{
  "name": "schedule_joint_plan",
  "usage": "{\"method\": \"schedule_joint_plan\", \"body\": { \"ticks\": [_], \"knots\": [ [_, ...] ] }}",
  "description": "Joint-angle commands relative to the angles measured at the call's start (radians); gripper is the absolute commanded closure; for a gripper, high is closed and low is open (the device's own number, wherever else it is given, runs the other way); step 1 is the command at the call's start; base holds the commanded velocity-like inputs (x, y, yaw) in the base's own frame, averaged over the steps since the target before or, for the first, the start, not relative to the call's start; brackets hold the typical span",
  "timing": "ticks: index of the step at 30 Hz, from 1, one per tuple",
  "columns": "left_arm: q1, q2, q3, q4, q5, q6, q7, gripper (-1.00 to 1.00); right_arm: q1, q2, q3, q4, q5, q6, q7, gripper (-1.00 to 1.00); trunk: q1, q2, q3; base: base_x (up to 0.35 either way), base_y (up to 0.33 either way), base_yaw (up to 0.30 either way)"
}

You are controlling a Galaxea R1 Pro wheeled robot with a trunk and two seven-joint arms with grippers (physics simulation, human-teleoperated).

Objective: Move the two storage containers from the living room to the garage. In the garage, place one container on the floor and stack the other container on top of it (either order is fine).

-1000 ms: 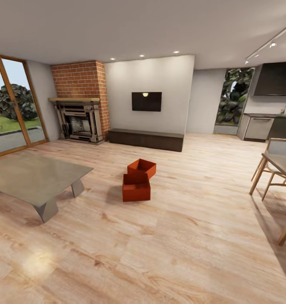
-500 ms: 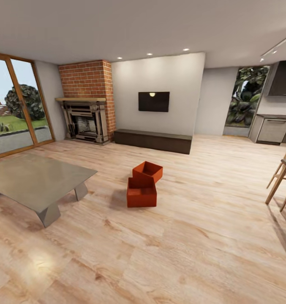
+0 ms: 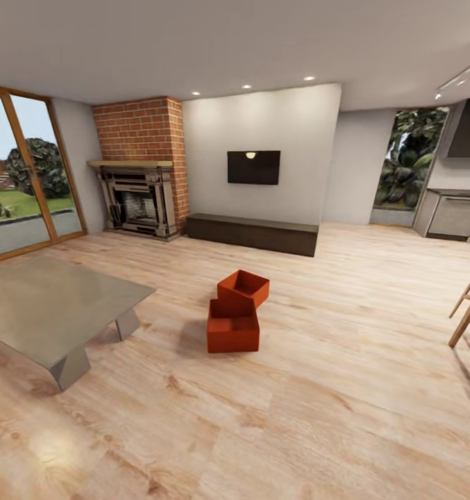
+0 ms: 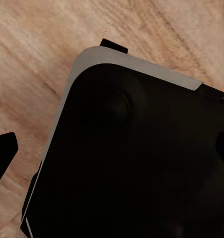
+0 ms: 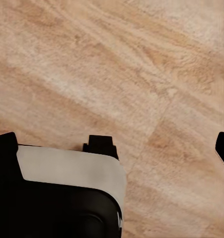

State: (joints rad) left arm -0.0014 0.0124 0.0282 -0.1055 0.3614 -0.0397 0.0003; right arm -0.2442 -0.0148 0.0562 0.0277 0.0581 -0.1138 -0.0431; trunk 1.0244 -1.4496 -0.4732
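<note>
Two orange-red open-top storage containers lie on the pale wood-plank floor in the middle of the living room, in the head view. The nearer container sits square to me. The farther container is turned at an angle, with a corner against the nearer one's back wall. In the left wrist view my left gripper hangs over my dark base, its fingertips spread wide with nothing between them. My right gripper is likewise open above bare planks.
A low grey table stands at the left front. A brick fireplace, a black TV and a long dark cabinet line the far wall. Wooden chair legs show at the right edge. Glass doors are at the left.
The camera has turned left and come a little closer, so the whole picture has shifted right and the containers look slightly larger. The containers lie as before.
</note>
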Motion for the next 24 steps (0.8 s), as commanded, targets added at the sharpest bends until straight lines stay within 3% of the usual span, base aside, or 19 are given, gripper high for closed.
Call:
{"method": "schedule_joint_plan", "body": {
  "ticks": [1, 24],
  "knots": [
    [0.000, 0.000, 0.002, 0.000, 0.002, -0.002, 0.001, -1.00, -0.001, 0.001, 0.005, 0.003, 0.006, -0.005, -0.004, -1.00, 0.001, 0.000, -0.001, 0.321, 0.000, 0.000],
    [0.000, 0.000, 0.002, 0.000, 0.002, -0.002, 0.001, -1.00, -0.001, -0.005, 0.004, 0.003, 0.002, -0.006, -0.006, -1.00, 0.001, 0.000, -0.001, 0.321, 0.000, 0.000]
  ]
}}
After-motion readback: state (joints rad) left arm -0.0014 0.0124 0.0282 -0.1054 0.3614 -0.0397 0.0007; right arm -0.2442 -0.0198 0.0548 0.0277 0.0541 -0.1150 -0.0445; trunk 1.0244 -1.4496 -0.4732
